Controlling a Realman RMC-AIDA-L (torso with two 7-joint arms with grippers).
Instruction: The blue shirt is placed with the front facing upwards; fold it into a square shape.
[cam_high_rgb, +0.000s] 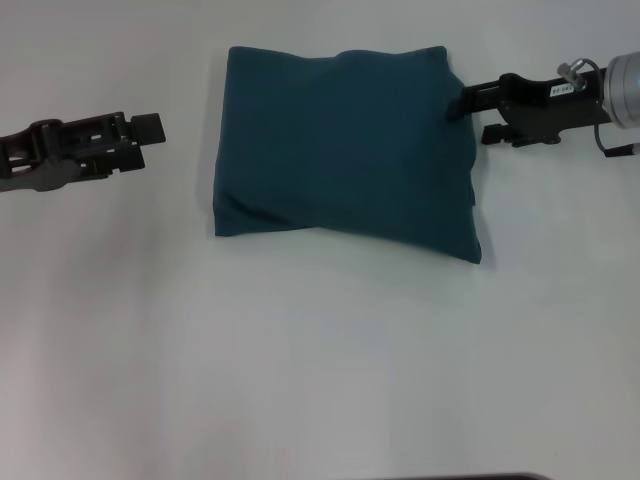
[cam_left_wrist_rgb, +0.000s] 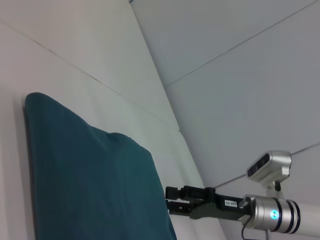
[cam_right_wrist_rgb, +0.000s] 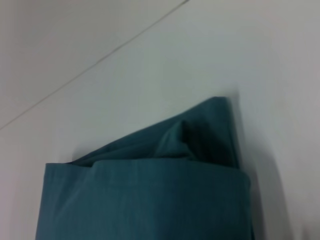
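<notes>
Lying in the middle of the white counter (cam_high_rgb: 320, 380), the blue shirt (cam_high_rgb: 340, 150) is already folded into a thick, almost square bundle. Only plain teal cloth shows on top; no letters can be seen. The lower edge slants and one low corner sticks out, so the shape is not quite neat.

The right end effector (cam_high_rgb: 462, 103) sits at the right edge of the shirt, touching or almost touching the cloth near the top corner. Its fingers are spread open, so they are not pinching the cloth, just resting beside it. The right wrist view shows the stacked layers of that corner close up, with a little puffed fold on top.

The left end effector (cam_high_rgb: 150, 127) hangs over bare counter, well apart from the left edge of the shirt. Its fingers are spread.

The folding looks nearly done. I think the step now is the last tidy-up. The next move, I guess, needs the right arm to pull away gently so the layers do not slide open.

The counter is smooth, pale and flat. The left wrist view shows plain light wall panels (cam_left_wrist_rgb: 240, 75) with thin seams behind it.
</notes>
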